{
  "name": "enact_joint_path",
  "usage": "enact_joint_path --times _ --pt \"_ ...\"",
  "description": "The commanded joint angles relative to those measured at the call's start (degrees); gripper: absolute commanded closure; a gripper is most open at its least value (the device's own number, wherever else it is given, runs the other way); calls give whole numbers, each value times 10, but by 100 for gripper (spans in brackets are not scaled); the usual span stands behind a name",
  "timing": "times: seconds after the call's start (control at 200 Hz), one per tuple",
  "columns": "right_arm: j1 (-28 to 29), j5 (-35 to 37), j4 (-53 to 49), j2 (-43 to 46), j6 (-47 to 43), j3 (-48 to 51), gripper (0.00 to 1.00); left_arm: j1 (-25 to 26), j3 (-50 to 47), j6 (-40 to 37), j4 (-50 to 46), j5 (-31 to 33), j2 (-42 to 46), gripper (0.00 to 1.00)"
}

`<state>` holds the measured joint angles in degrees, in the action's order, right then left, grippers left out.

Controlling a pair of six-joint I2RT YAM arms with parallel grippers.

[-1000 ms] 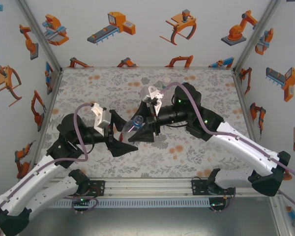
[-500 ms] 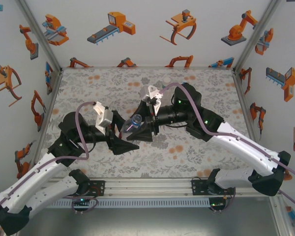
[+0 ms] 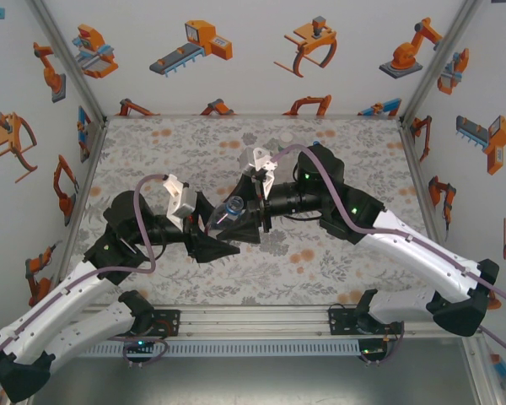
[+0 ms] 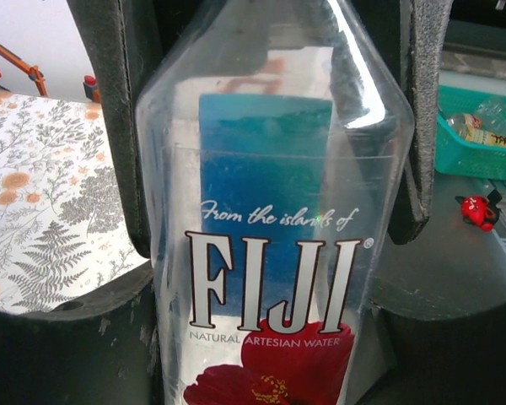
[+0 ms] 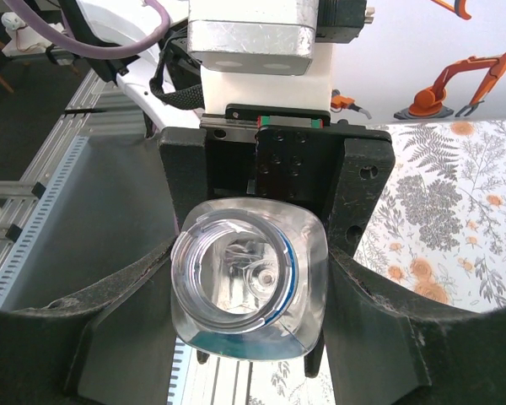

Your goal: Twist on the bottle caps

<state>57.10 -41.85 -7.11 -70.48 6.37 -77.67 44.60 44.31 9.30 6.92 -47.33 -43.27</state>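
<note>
Above the middle of the desk [image 3: 346,263], off its surface: the bottle [image 4: 266,253], clear plastic, blue FIJI label with a red flower beneath. It is carried between the two arms.

Left wrist view: the label faces the camera and the shoulder tapers toward the top of the frame. Right wrist view: the bottle end-on, a round rim inside a squarish body. Cannot tell whether that end carries a cap; the top view gives just a small blue-tinged circle there.

Left pincer [image 3: 212,237]: clenched on the labelled body, one finger against each side wall.
Right pincer [image 3: 246,222]: also clenched on the bottle, fingers flanking the shoulder end and touching both sides.
The two pincers sit just beside each other, nearly tip to tip.

Judgement, step in hand: securing the bottle so one pincer anchors it while the other works at the neck.

To do it well:
- Anchor on the flat faces. The thin wall likely dents, so squeeze just enough to stop rotation.
- Keep the twisting axis in line with the neck; an off-axis start would cross-thread.
- Fingers are crowded. Whichever pincer lets go should back straight out before re-gripping.
- Never free both grips at once.

Risk: the glossy label may slip under torque.
</note>
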Motion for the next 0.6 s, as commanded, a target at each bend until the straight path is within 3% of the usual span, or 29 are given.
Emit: enact_joint_path --times 0.0,0.07,0.17,0.381,0.596 --pt "4 20 3 14 -8 -19 47 2 26 -8 -21 8 5 55" --pt "5 30 0 20 -7 -20 37 2 30 -14 -39 12 5 59" --pt "4 47 -4 34 -9 -19 31 1 31 -26 -64 28 14 66" --pt "4 107 -41 56 -24 -20 28 -1 31 -56 -132 83 44 81" --pt "-4 224 -71 58 -1 -3 28 -6 34 -68 -217 139 69 94"
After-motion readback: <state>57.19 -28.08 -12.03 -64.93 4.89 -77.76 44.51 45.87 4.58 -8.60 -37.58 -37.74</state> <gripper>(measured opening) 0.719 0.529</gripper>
